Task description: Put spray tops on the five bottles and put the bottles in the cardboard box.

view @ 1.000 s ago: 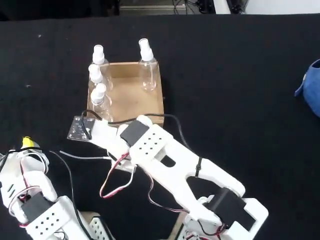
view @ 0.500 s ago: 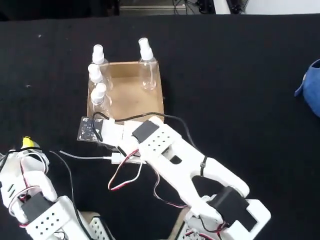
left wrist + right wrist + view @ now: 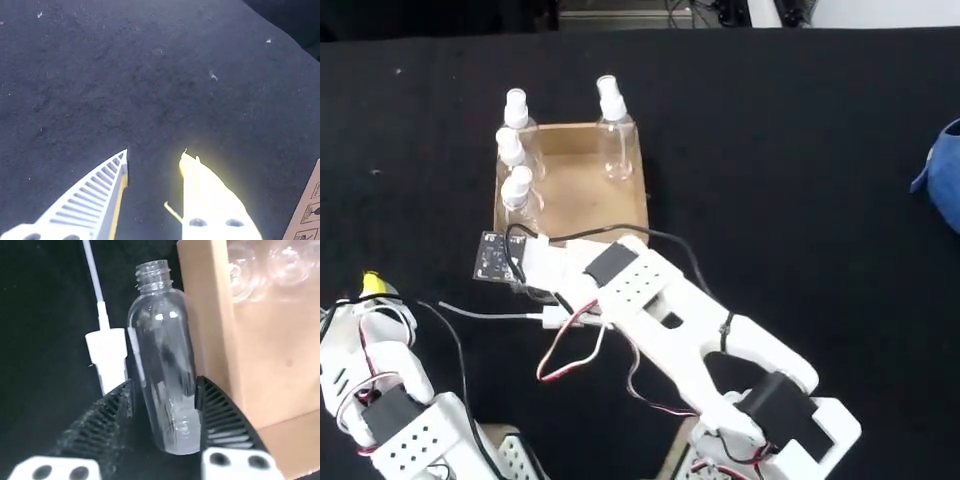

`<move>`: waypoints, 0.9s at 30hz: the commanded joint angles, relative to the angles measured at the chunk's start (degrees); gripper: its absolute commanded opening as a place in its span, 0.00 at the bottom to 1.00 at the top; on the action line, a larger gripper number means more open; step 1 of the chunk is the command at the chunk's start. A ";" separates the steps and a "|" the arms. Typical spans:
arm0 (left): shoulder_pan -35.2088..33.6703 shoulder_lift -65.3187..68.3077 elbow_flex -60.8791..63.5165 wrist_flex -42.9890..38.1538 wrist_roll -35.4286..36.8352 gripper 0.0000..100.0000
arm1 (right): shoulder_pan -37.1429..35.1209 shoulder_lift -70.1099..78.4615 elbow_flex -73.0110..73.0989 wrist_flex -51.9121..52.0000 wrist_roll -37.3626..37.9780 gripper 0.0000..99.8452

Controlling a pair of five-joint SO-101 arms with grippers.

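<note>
Around an uncapped clear bottle [image 3: 160,345] near its base, the right gripper [image 3: 164,385] has its jaws part open, not yet gripping it. The neck points away from the wrist. The bottle rests on the cloth. The bottle runs along the outer wall of the cardboard box [image 3: 250,365], just beside it. On its other side a white spray top [image 3: 107,352] with a long tube lies on the black cloth, close to the bottle.

Left gripper [image 3: 154,154] sits at the near left corner, jaws spread wide, nothing between them, over bare black table [image 3: 125,75].

From above, the right arm [image 3: 660,310] stretches from the near edge diagonally to the box's near wall. The spray tube [image 3: 480,313] pokes out to its left. The left arm [image 3: 380,400] is well apart from it.

In the box [image 3: 590,205], three capped bottles [image 3: 510,148] line the left wall and one capped bottle [image 3: 613,125] stands at the far right corner. The box's middle and near right floor are bare. Open cloth lies right of and beyond the box. A blue object [image 3: 945,185] is at the right edge.
</note>
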 commanded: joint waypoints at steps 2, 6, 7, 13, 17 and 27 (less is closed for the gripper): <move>-0.40 -0.62 -2.24 -1.85 0.44 0.03 | 1.05 0.13 1.10 -4.31 0.26 0.17; -0.40 -0.62 -2.24 -1.85 0.44 0.03 | 0.97 0.13 1.71 -4.22 0.35 0.17; -0.40 -0.62 -2.24 -1.93 0.44 0.03 | 0.88 0.13 2.15 -4.22 0.35 0.17; -0.40 -0.62 -2.24 -1.85 0.44 0.03 | -3.96 -0.75 5.14 -2.11 0.44 0.17; -0.40 -0.62 -2.24 -1.85 0.44 0.03 | -5.27 -4.44 4.79 1.67 0.35 0.17; -0.40 -0.62 -2.24 -2.02 0.44 0.03 | -4.22 -11.56 4.18 2.99 -0.35 0.20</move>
